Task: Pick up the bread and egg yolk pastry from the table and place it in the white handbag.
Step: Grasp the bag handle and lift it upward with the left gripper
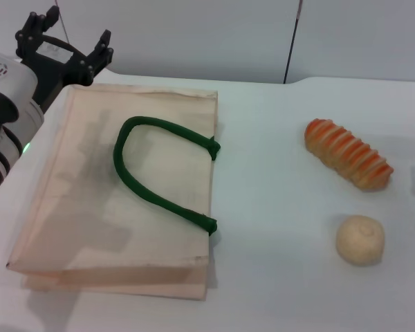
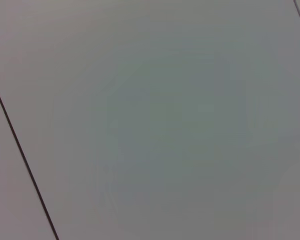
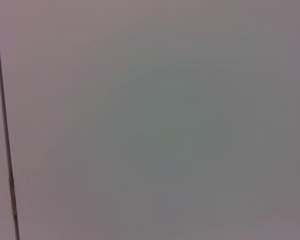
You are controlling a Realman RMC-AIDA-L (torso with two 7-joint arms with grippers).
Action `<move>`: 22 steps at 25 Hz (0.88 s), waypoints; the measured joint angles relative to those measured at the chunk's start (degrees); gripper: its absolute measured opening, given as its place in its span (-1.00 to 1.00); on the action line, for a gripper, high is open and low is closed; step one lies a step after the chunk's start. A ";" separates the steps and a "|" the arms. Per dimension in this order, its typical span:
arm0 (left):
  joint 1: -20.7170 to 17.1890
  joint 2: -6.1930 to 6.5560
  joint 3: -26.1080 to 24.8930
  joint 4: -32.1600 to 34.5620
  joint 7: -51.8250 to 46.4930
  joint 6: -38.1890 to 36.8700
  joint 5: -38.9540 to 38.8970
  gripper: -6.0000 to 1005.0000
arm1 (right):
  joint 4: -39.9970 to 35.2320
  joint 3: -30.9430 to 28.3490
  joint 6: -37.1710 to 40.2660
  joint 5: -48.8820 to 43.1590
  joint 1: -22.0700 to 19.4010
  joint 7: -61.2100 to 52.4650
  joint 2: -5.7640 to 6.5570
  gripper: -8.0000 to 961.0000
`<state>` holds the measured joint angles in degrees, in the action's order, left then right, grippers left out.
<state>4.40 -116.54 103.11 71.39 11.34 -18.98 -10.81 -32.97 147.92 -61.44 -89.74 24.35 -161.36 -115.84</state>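
Nothing picked yet: left end effector [image 1: 63, 43] spread empty beyond white handbag [image 1: 97, 207]; right's state unclear; next, reach bread [image 1: 347, 153].

The head view is bright and sharp. Soft light from above leaves small, pale shadows on the white bench [image 1: 277, 207] near the bread [image 1: 348, 154], the egg yolk pastry [image 1: 360, 239] and the white handbag [image 1: 124, 187]. Both wrist views show only a dull grey, blurry wall.

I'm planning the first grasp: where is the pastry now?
In the head view, the pastry sits on the table's right side, just nearer the robot than the bread, apart from it.
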 joint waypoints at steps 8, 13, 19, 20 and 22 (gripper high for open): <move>1.02 0.09 -0.16 1.43 -0.04 6.63 -3.36 0.68 | 0.41 0.00 0.02 0.00 0.00 0.00 0.00 0.14; 2.10 0.08 -1.60 5.87 -0.01 16.06 -5.21 0.68 | 0.74 0.00 0.19 0.00 0.00 0.00 0.00 0.14; 4.02 0.32 -2.09 10.23 -0.01 25.24 -4.63 0.68 | 0.73 0.00 1.14 0.00 0.19 0.00 0.00 0.14; 4.64 0.32 -2.48 11.23 -0.07 27.83 -4.69 0.65 | 0.72 0.00 1.27 0.00 0.32 0.00 0.00 0.14; 7.32 0.27 -4.09 13.33 -0.68 37.12 -5.03 0.60 | 0.71 0.00 1.52 0.00 0.53 0.00 0.00 0.14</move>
<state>11.71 -116.27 99.02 84.73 10.66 18.15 -15.85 -32.26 147.92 -59.92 -89.73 24.88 -161.37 -115.84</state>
